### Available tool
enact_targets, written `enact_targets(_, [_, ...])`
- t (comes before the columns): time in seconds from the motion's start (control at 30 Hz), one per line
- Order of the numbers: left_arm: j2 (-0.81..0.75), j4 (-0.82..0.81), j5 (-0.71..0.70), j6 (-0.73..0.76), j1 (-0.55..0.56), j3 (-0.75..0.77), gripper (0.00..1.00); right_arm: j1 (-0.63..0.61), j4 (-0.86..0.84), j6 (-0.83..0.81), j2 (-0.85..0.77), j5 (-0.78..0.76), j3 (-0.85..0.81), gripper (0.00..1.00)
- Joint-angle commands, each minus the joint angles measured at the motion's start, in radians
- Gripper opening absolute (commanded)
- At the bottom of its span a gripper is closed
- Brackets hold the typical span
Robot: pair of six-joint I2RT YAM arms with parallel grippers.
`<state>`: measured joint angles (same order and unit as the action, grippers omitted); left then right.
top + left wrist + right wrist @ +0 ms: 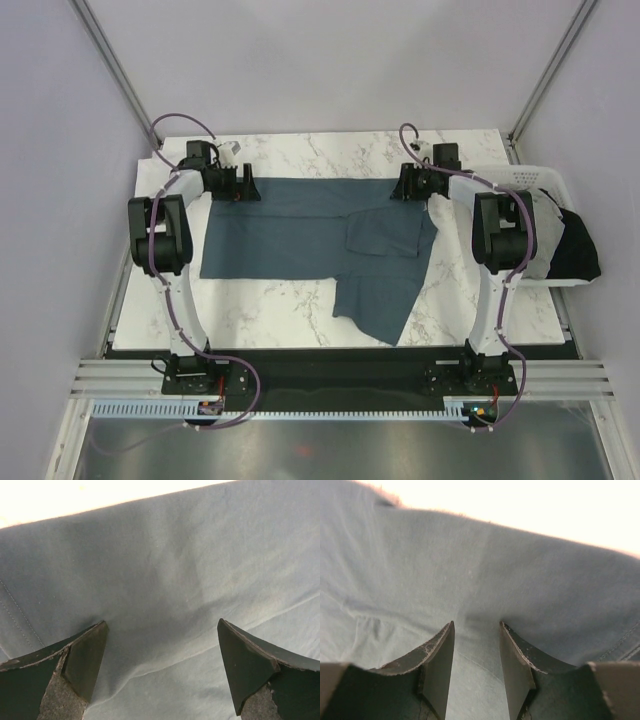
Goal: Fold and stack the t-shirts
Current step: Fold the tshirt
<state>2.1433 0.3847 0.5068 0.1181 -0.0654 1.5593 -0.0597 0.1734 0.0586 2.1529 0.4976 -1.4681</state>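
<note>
Behind the right arm, a basket holding a black t-shirt sits half hidden.

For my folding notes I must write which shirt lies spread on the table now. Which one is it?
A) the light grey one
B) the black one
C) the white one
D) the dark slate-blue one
D: the dark slate-blue t-shirt lies spread on the marble table, while the black cloth sits in the white basket at the right edge.
</note>
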Motion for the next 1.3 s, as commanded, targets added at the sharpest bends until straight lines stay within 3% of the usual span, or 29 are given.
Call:
enact_targets(0.0, [0.082,0.109,-0.001,-0.055,-0.005,0.106,1.00,0.038,0.095,0.040,0.125,-0.044,-0.127,0.49])
enact_targets(0.33, [0.185,0.154,0.013,-0.109,-0.004,0.314,1.00,0.046,0.166,0.032,0.245,-0.079,-0.389,0.50])
enact_targets(0.47, [0.219,0.166,0.012,-0.109,-0.001,0.396,1.00,0.046,0.175,0.029,0.262,-0.077,-0.432,0.50])
enact_targets(0.57, [0.190,0.172,0.001,-0.150,0.006,0.377,0.99,0.046,0.166,0.001,0.225,-0.053,-0.410,0.50])
enact_targets(0.67, [0.000,0.114,-0.005,-0.164,0.038,0.217,1.00,0.047,0.073,-0.034,0.067,-0.027,-0.260,0.50])
enact_targets(0.77, [-0.254,0.002,-0.109,-0.131,0.114,0.067,1.00,0.044,-0.017,-0.109,-0.132,-0.030,-0.089,0.51])
enact_targets(0.8, [-0.304,-0.013,-0.188,-0.088,0.134,0.049,1.00,0.043,-0.031,-0.126,-0.180,-0.028,-0.055,0.52])
enact_targets(0.97, [-0.577,-0.067,-0.283,-0.034,0.249,-0.040,1.00,0.021,-0.100,-0.242,-0.467,-0.070,0.159,0.56])
enact_targets(1.1, [-0.643,0.034,-0.084,-0.109,0.248,-0.044,1.00,0.005,-0.081,-0.278,-0.632,-0.027,0.308,0.62])
enact_targets(1.27, [-0.788,0.034,-0.083,-0.109,0.248,-0.268,1.00,-0.087,0.179,-0.534,-0.829,0.018,0.515,0.61])
